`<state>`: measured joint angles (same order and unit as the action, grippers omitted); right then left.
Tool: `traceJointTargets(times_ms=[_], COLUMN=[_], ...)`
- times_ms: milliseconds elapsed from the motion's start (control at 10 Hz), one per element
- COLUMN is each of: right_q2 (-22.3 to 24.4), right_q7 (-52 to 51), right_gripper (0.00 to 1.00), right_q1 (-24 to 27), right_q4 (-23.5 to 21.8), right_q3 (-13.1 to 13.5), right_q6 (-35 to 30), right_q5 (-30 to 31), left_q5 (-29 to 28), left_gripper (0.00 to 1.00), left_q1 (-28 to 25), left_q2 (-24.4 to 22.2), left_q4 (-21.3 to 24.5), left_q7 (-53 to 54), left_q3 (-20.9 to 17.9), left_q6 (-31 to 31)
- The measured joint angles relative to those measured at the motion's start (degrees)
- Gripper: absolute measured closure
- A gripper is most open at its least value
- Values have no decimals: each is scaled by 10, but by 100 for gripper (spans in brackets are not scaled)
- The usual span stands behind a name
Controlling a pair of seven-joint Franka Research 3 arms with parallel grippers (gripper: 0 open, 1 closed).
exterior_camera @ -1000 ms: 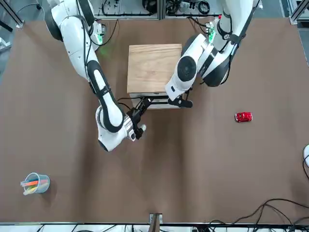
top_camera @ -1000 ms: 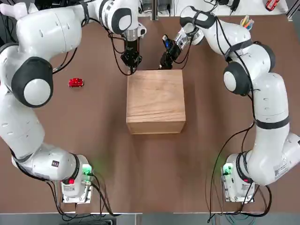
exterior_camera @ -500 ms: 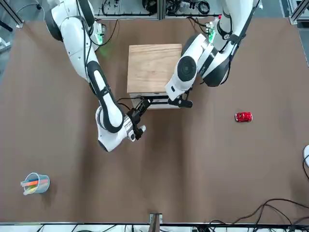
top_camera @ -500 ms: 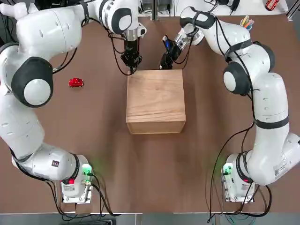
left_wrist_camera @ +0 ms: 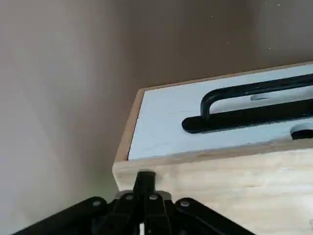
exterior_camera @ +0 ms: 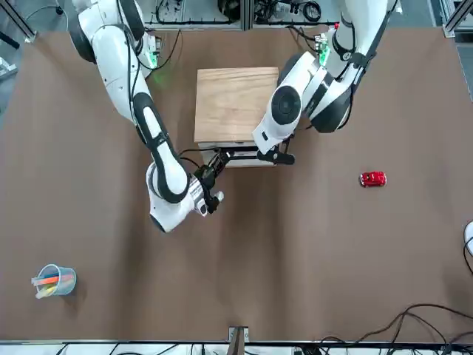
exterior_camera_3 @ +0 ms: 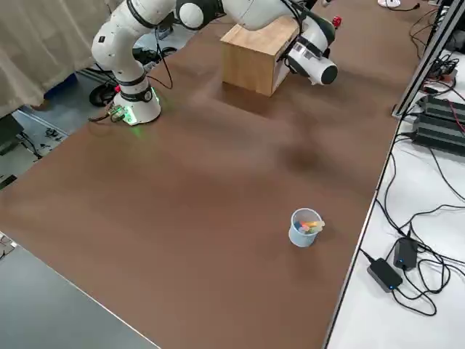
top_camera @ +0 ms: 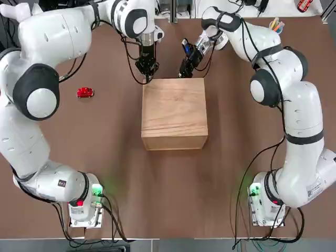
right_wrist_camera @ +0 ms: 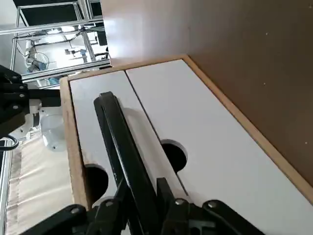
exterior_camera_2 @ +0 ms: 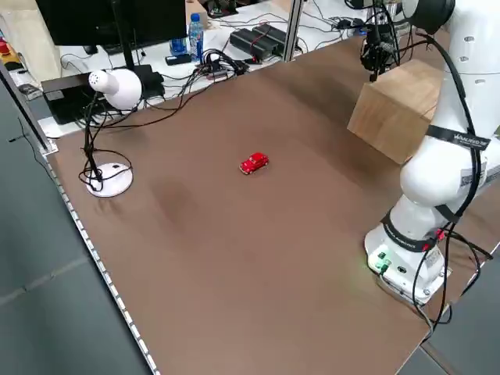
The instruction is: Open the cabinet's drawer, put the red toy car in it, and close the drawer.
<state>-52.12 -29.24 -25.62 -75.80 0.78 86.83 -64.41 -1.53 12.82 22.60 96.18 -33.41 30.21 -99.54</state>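
The light wooden cabinet [top_camera: 174,112] stands mid-table, with its drawer [right_wrist_camera: 195,161] facing away from the arms' bases and closed. My right gripper [right_wrist_camera: 144,191] is at the drawer front [exterior_camera: 238,156], shut on the black handle [right_wrist_camera: 120,142]. My left gripper [left_wrist_camera: 145,179] is shut with nothing in it. Its tips rest on the cabinet's top edge at the far left corner [top_camera: 147,74]. The red toy car [top_camera: 85,92] sits alone on the brown table to the cabinet's left, also seen as a small red car [exterior_camera_2: 254,162] in the left side view.
A cup of coloured pens [exterior_camera: 53,281] stands far across the table on the right arm's side. A white desk lamp [exterior_camera_2: 111,87] is at the table's far left corner. The lamp's white base [exterior_camera: 468,238] lies at the table edge beyond the car.
The right gripper's fingers have drawn in on the drawer handle. Both arms, the cabinet and the car stay where they were.
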Motion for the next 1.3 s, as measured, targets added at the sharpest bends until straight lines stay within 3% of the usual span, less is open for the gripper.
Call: traceJointTargets(times_ms=[1300], right_q2=[0], right_q7=[52], right_gripper=[72], right_q1=[8], right_q4=[44], right_q3=[2], right_q6=[144], right_q5=[1], left_q5=[0], left_gripper=[99], left_q1=[0], left_q2=[0], left_q4=[-1], left_q7=[0], left_q3=[0], left_q6=[0])
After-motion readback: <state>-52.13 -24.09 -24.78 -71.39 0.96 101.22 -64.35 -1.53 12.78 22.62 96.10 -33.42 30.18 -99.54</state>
